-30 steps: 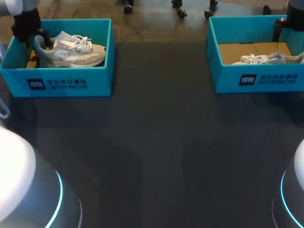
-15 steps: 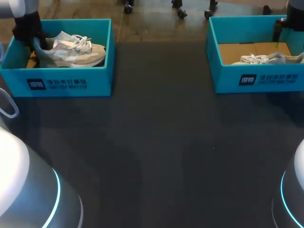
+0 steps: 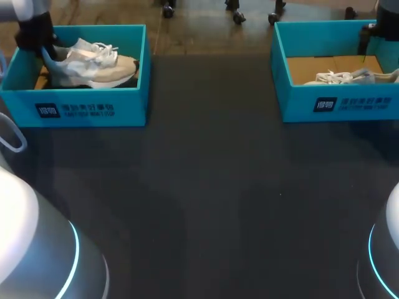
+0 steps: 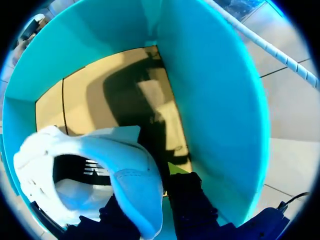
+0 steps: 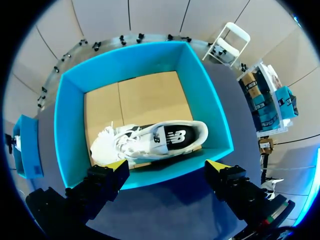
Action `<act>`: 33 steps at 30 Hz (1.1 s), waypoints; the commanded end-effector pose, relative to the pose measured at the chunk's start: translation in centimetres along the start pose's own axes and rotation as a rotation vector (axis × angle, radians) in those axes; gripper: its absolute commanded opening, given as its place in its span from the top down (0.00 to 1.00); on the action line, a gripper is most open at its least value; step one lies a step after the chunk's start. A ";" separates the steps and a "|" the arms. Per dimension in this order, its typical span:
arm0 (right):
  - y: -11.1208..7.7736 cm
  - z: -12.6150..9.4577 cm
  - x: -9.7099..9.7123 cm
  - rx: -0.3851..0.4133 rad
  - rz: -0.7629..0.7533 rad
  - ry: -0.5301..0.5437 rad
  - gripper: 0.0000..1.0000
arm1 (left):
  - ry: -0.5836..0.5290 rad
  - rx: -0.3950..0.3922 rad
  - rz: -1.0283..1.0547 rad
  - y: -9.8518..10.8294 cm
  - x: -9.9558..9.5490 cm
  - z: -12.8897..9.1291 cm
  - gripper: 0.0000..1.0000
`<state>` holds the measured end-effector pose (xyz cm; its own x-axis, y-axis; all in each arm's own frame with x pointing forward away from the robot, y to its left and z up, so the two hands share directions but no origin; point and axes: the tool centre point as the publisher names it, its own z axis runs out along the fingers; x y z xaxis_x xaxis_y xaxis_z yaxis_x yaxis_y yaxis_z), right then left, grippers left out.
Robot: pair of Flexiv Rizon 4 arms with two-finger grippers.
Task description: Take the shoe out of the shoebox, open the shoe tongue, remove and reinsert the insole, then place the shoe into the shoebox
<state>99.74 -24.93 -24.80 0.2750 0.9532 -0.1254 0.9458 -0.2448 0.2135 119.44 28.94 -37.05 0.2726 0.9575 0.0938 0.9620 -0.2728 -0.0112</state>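
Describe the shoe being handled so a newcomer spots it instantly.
Two teal boxes stand at the table's far side. The pale shoe sits in the left box. Unlike the other shoe in the right box, its heel is pinched by the left claw.

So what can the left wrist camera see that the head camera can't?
Only the left wrist view looks down into the heel opening of the shoe and shows the left gripper pinching the heel between its fingers, close to the shoebox wall. Only the head view shows the laces, the dark table, and the second shoebox with another shoe in it. Both show the pale shoe inside the blue shoebox.
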 end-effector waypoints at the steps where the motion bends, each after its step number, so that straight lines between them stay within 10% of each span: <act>1: -0.1 0.0 0.0 -0.002 0.000 0.000 0.00 | 0.008 -0.005 0.011 -0.7 0.5 -2.7 1.00; 21: -0.1 0.0 0.0 -0.002 0.000 0.000 0.00 | 0.027 -0.106 -0.155 -1.4 4.4 -17.6 1.00; 33: -0.1 0.0 0.0 -0.002 0.000 0.000 0.00 | 0.022 -0.119 -0.154 -1.6 4.5 -18.1 1.00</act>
<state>99.74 -24.94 -24.80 0.2752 0.9532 -0.1254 0.9457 -0.2449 0.2135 119.65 32.11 -19.00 0.1220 0.9872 0.1024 0.9847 -0.1333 0.1120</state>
